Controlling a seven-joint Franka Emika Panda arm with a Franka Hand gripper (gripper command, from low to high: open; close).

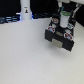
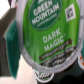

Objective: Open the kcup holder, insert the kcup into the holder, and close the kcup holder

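Reaching down from the top of the exterior view, the white-and-black Panda arm [image 1: 64, 12] is hanging its gripper [image 1: 61, 27] right over the black boxy kcup holder w/ grey edges [image 1: 59, 39], which is sitting on the white table [image 1: 25, 55] toward the exterior view's right. In the wrist view the round kcup w/ green "Green Mountain Dark Magic" lid and pale silvery rim [image 2: 47, 37] is filling most of the frame, close under the camera. The fingers are clamping it; the arm's white base is standing well apart at the back.

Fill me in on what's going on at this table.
A single robot arm is reaching down over the black kcup holder on the white table. Its wrist view is filled by the kcup, a green-topped pod labelled Green Mountain Dark Magic, seemingly held at the pincer, though the fingers aren't clearly visible. Whether the holder is open can't be made out. The arm's white base stands behind.
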